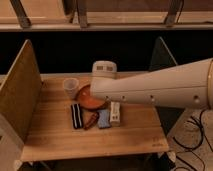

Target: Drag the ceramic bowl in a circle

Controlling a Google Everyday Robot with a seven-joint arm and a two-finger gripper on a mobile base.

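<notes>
Orange-red shallow ceramic bowl (84,98) could knock the neighbouring translucent whitish cup (70,86) mid-circle, and the gripper (97,88) over it hides its grip, can't tell.

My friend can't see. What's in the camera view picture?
A big white robot arm reaches from the right over an orange-red ceramic bowl on a wooden table; its gripper is hidden under the arm's end. A pale cup stands left of the bowl, and four small items lie in front.
</notes>
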